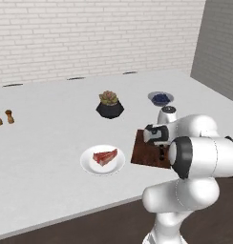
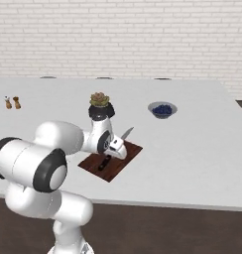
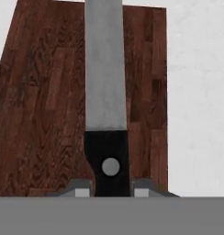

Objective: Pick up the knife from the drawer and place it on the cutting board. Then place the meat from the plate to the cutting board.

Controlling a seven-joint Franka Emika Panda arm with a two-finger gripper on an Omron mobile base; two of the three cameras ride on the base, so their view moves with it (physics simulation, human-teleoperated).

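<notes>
A: Why is the claw [image 3: 109, 192] so low over the cutting board [image 3: 45, 114]?

B: It is clamped on the black handle of the knife [image 3: 104, 82], one finger on each side, and the blade runs out along the board towards its far edge. My guess is that it is about to lay the knife down there. Whether the blade touches the wood, I cannot tell.

A: And the meat [image 1: 105, 157]?

B: It lies in the middle of the plate [image 1: 88, 167], just left of the board on the table [image 1: 47, 143]. That half of the job looks undone.

A: Anything else holding something?

B: A bowl [image 2: 162, 109] of dark blue berries, farther back to the right, and a black pot [image 2: 98, 110] with a small plant.
</notes>
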